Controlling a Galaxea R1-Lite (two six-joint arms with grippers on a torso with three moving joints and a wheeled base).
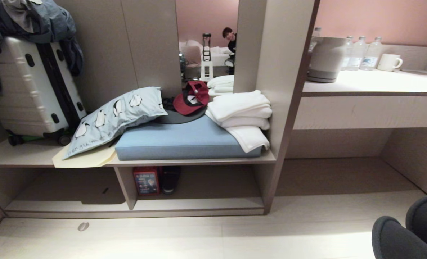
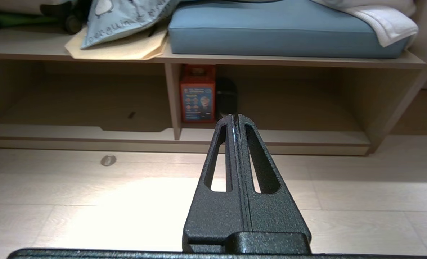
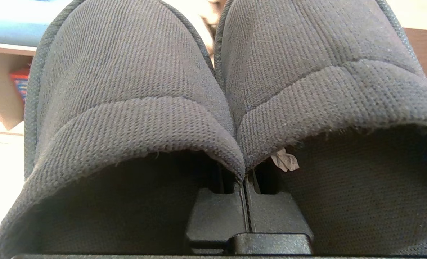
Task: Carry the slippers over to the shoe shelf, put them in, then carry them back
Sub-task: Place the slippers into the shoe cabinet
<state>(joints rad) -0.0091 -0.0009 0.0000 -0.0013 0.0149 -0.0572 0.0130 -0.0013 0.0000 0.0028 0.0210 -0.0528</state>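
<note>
Right gripper (image 3: 247,187): fingers pressed together on the inner edges of the slippers (image 3: 134,108), which hang side by side, toe bands facing away from the wrist. Left gripper (image 2: 237,120): fingers closed, empty, held above the pale floor (image 2: 91,201) and pointing at the shoe shelf (image 1: 195,205). Inside the shelf, beside its divider, stand a red box (image 1: 147,181) and a dark shoe (image 1: 171,180). On top of it lies a blue cushion (image 1: 184,140).
</note>
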